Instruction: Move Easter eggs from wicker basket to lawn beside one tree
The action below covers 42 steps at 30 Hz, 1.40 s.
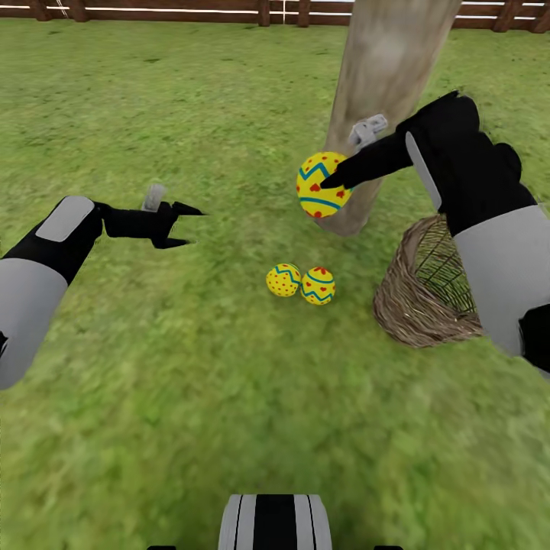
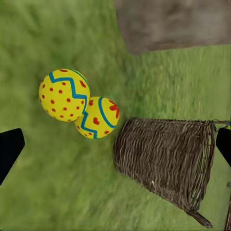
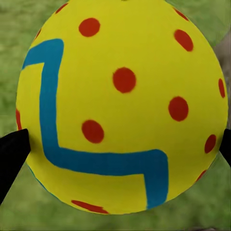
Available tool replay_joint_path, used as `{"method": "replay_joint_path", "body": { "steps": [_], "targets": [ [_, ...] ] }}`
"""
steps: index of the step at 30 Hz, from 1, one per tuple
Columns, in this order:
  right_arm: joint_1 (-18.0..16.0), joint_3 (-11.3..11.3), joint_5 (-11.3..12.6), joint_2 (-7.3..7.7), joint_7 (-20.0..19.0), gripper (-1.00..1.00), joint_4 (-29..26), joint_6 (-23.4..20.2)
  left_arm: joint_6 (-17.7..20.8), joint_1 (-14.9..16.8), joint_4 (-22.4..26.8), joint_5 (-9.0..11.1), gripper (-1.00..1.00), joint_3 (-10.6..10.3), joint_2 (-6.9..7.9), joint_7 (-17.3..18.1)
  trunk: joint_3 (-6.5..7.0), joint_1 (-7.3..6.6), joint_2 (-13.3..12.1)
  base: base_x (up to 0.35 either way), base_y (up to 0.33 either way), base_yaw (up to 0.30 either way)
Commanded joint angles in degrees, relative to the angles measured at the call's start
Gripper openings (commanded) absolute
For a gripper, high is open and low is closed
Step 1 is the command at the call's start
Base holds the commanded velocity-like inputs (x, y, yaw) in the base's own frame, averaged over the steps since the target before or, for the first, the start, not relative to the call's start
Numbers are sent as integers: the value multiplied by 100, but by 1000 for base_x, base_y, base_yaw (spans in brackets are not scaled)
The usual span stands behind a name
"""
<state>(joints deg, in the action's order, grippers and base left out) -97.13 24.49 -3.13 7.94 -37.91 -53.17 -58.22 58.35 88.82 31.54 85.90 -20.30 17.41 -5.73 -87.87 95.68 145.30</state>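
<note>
Two yellow Easter eggs lie touching on the lawn [image 1: 191,367] in front of the tree trunk [image 1: 382,92]: a dotted egg [image 1: 283,280] [image 2: 64,95] and a hearts egg [image 1: 318,286] [image 2: 98,117]. My right gripper [image 1: 327,183] is shut on the third egg [image 1: 321,185] [image 3: 122,106], holding it in the air beside the trunk's base. The wicker basket [image 1: 424,290] [image 2: 168,156] stands upright to the right of the trunk; no egg shows inside. My left gripper [image 1: 191,226] hangs open over the grass left of the two eggs, holding nothing.
A brown slat fence [image 1: 191,11] runs along the far edge of the grass. The robot's base [image 1: 275,523] shows at the bottom centre. Open grass stretches to the left and in front of the eggs.
</note>
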Motion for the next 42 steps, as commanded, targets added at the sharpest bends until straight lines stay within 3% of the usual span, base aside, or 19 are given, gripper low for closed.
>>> {"method": "replay_joint_path", "body": {
  "steps": [1, 5, 8, 10, 12, 16, 18, 22, 23, 24, 25, 26, 28, 30, 31, 33, 34, 40, 42],
  "targets": [
    [46, 16, -38, -20, -2, -100, -3, -9, 0, 3, 0, 72, 100, -27, 35, -55, -4, -1, 2, 0, 117, 0],
    [650, 13, -40, -323, 552, -100, -14, 140, 1, 3, -120, 70, 100, -34, 88, -55, -4, -1, 2, 0, 259, 0],
    [863, -20, -22, -386, 731, -100, 3, 421, -13, 3, -391, 51, 100, -34, 91, -54, -4, -1, 2, 12, 299, 0],
    [1030, -213, -3, -458, 1073, -100, 7, 586, -16, 3, -477, 37, 100, -29, 104, -52, -4, -1, 2, 113, 303, 0],
    [1088, -438, 33, -635, 1301, -100, 6, 642, -16, 1, -643, 52, 100, -34, 108, -52, -4, -1, 2, 152, 304, 0],
    [1300, -738, 73, -1015, 2300, -100, 8, 826, -7, -8, -829, 67, 100, -53, 93, 30, -4, -1, 2, 100, 261, 0],
    [1614, -852, 75, -1295, 2882, -100, 8, 1178, -8, -19, -836, 77, 100, -53, 97, 242, -4, -1, 2, 38, 188, 0],
    [2151, -886, 190, -1546, 3785, -100, 26, 1938, -12, -377, -764, 30, 100, -63, 140, 872, -4, -1, 2, 48, 91, 0],
    [2288, -880, 366, -1565, 3920, -100, 105, 2085, -17, -575, -561, -71, 100, -80, 210, 959, -4, -1, 2, 11, 15, 0],
    [2384, -877, 603, -1571, 4068, -100, 251, 2234, -51, -933, 2, -342, 100, -110, 358, 1026, -4, -1, 2, 4, 6, 0],
    [2409, -882, 707, -1573, 4122, -100, 300, 2297, -103, -1154, 417, -468, 100, -118, 450, 1058, -4, -1, 2, 3, 4, 0],
    [2440, -886, 880, -1572, 4181, -100, 354, 2422, -314, -1700, 1414, -615, 100, -130, 645, 1167, -4, -1, 2, 1, 2, 0],
    [2587, -871, 1030, -1580, 4213, -100, 371, 2558, -711, -2629, 2719, -692, 100, -133, 820, 1345, -4, -1, 2, 0, 0, 0],
    [2736, -859, 1215, -1637, 4210, -100, 353, 2578, -806, -2947, 3110, -694, 100, -132, 885, 1757, -4, -1, 2, 0, 0, 0],
    [2870, -862, 1535, -1720, 4209, -100, 342, 2592, -833, -3051, 3294, -691, 100, -134, 1056, 2467, -4, -1, 2, 0, 0, 0],
    [3079, -859, 1838, -1769, 4196, -100, 316, 2643, -860, -3203, 3506, -694, 100, -140, 1436, 3897, -4, -1, 2, 0, 0, 0],
    [3130, -860, 1892, -1780, 4196, -100, 309, 2719, -865, -3246, 3396, -698, 100, -140, 1513, 4256, -4, -1, 2, 0, 0, 0],
    [3480, -866, 1921, -1780, 4200, -100, 145, 3126, -877, -3274, 2385, -746, 100, -125, 1573, 4504, -4, -1, 2, 0, 188, 0],
    [3647, -877, 1921, -1768, 4198, -100, 51, 3280, -870, -3275, 2150, -749, 100, -115, 1709, 4497, -4, -1, 2, 0, 133, 0]
  ]
}}
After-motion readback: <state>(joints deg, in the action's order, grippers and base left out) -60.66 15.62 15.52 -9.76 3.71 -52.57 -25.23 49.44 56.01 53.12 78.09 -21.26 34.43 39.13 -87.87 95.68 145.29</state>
